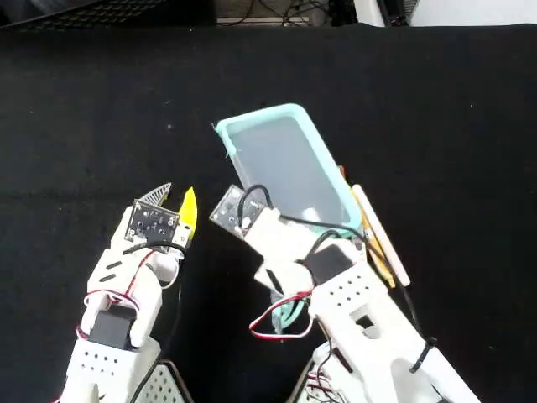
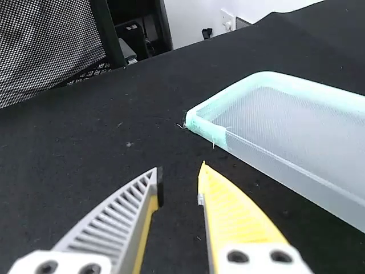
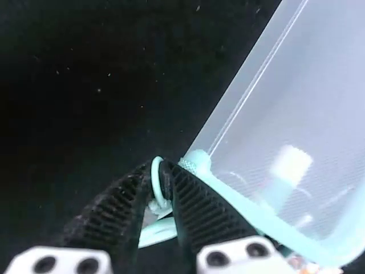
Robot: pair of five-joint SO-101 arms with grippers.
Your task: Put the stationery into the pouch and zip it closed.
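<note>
A translucent mint pouch point(image 1: 281, 155) lies at the middle of the black table, also seen in the left wrist view point(image 2: 285, 128). My right gripper point(image 3: 159, 185) is shut on the pouch's mint zipper ring point(image 3: 155, 174) at the near edge of the pouch point(image 3: 296, 103). A white item point(image 3: 291, 162) shows through the mesh. In the high view the right arm point(image 1: 336, 285) covers the pouch's near end. Yellow and cream pencils point(image 1: 377, 239) lie along the pouch's right edge. My left gripper point(image 1: 174, 200) point(image 2: 179, 180) hovers left of the pouch, open a little and holding nothing.
A black cloth point(image 1: 101, 109) covers the table, with bare room to the left, right and behind the pouch. A mesh chair back point(image 2: 40, 45) and dark furniture stand beyond the table's far edge.
</note>
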